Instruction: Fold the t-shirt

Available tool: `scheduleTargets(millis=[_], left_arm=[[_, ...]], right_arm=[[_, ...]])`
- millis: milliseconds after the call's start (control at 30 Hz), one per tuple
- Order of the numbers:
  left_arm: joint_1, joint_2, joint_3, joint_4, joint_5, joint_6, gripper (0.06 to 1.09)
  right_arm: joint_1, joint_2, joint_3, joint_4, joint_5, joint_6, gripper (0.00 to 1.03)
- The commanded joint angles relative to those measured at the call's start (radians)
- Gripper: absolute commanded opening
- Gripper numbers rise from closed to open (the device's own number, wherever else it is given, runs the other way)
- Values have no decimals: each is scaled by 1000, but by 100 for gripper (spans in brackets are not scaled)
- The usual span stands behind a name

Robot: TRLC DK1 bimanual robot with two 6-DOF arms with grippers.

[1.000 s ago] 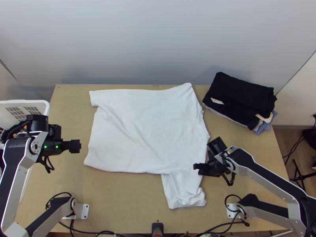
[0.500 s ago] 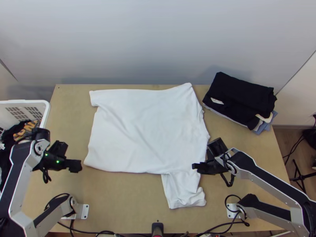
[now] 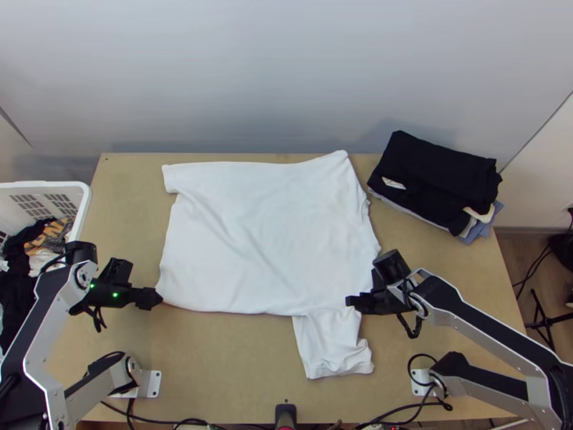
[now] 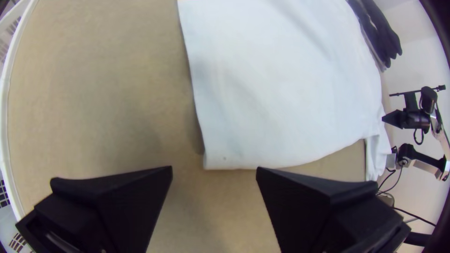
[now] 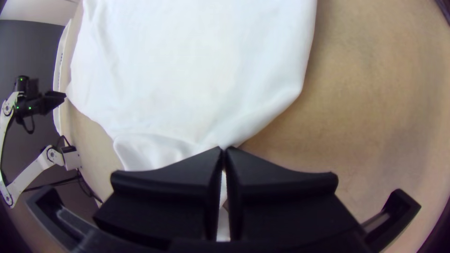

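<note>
The white t-shirt (image 3: 265, 236) lies spread over the middle of the table, a sleeve-like part sticking out toward the near edge. My left gripper (image 3: 159, 298) is at the shirt's near left corner in the top view. In the left wrist view, the left gripper (image 4: 214, 175) is open, with the corner of the t-shirt (image 4: 281, 93) just beyond its gap. My right gripper (image 3: 349, 301) is over the shirt's right part, where the sleeve-like part begins. Seen from its wrist, the right gripper (image 5: 223, 149) is shut on a gathered bit of the t-shirt (image 5: 187, 70).
A pile of folded dark clothes (image 3: 437, 179) lies at the back right of the table. On the left stands a white basket (image 3: 82, 197) with clothes inside. Bare tabletop (image 3: 229, 358) shows in front of the shirt and along its left side.
My left gripper has come rightward and nearer the front, from left of the shirt to its near left corner. My right gripper has shifted slightly left. The shirt looks unchanged.
</note>
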Motion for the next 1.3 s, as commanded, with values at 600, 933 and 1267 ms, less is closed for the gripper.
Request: scheduleTargets(millis=[600,933,1267], left_arm=[[-17,35,86,149,164,-200,10],[-48,81,135,353,154,-464,9],[-255,294,184,681,86,-725,21]], right_arm=[[-149,-92,39,13,15,-33,3],[-152,-104,52,13,20,-30,3],[-126,-107,26,23,26,-25,3]])
